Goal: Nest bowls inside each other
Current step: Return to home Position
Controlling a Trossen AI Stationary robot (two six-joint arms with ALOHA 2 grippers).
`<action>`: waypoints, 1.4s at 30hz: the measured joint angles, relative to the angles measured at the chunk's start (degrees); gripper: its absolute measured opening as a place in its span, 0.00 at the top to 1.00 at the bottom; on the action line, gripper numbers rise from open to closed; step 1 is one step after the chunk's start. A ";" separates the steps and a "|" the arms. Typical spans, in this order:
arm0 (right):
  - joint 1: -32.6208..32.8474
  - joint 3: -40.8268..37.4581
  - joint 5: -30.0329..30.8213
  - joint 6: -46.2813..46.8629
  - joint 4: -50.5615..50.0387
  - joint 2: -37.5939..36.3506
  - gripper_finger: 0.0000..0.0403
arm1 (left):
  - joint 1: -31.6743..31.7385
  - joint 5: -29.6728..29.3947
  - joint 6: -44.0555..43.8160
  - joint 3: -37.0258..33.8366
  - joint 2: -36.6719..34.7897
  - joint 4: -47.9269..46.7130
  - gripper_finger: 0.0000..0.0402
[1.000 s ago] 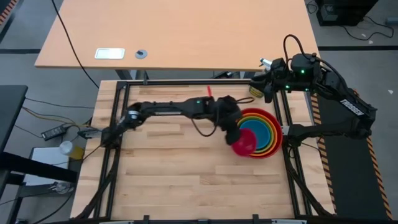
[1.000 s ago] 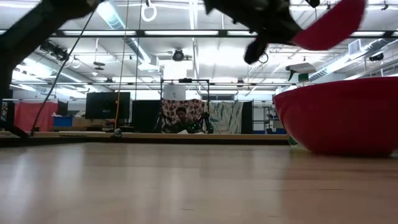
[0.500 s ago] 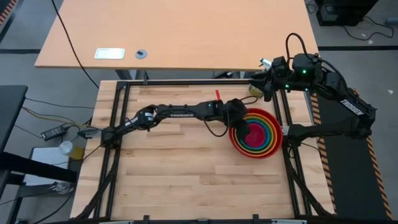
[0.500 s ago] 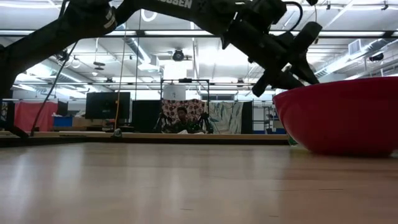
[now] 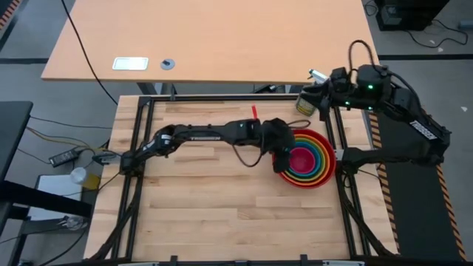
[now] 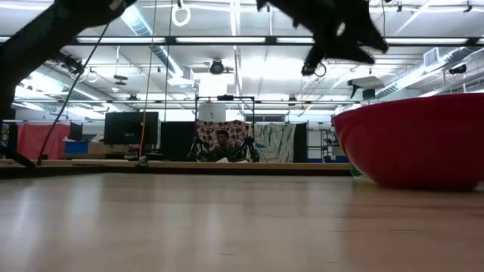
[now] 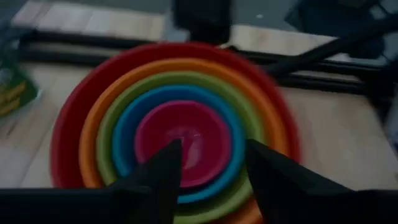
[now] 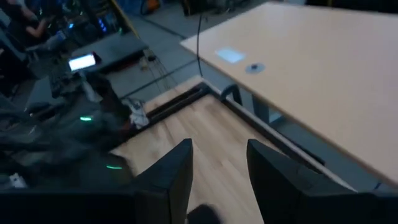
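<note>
Five bowls stand nested at the table's right side (image 5: 304, 159): red (image 7: 65, 134) outermost, then orange (image 7: 92, 121), lime green (image 7: 107, 127) and blue (image 7: 127, 121), with the pink bowl (image 7: 183, 140) resting in the blue one at the centre. My left gripper (image 7: 211, 168) hovers open above the stack's left rim (image 5: 285, 159), with nothing between its fingers. In the low view only the red bowl's wall (image 6: 412, 140) shows, with my left gripper (image 6: 340, 34) high above it. My right gripper (image 8: 217, 165) waits open, raised over the far right corner (image 5: 319, 100).
A small green-and-yellow object (image 5: 303, 105) sits at the far right corner, just behind the bowls. A black frame (image 5: 222, 98) borders the wooden table. Bare tabletop (image 5: 214, 199) spreads to the left of and nearer than the stack.
My left gripper carried the tilted pink bowl from the stack's near-left side over the stack, opened and let go. The pink bowl now sits level inside the blue one. The gripper then rose and drew back a little toward the table's left.
</note>
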 joint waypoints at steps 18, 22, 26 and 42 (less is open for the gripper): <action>0.01 -14.69 1.85 1.82 7.26 -14.38 0.61 | -4.53 -7.59 9.52 0.00 -9.90 -14.45 0.71; 0.00 -19.81 -2.05 0.98 13.89 -16.95 0.61 | -4.90 -7.59 10.93 0.00 -11.49 -19.59 0.71; 0.09 -25.92 -3.84 1.41 20.87 -20.69 0.61 | -4.79 -7.59 11.44 -0.02 -13.09 -22.81 0.71; 0.17 -46.05 -3.55 10.44 34.55 -34.89 0.61 | -5.39 -4.02 7.10 -23.79 -22.83 -7.98 0.71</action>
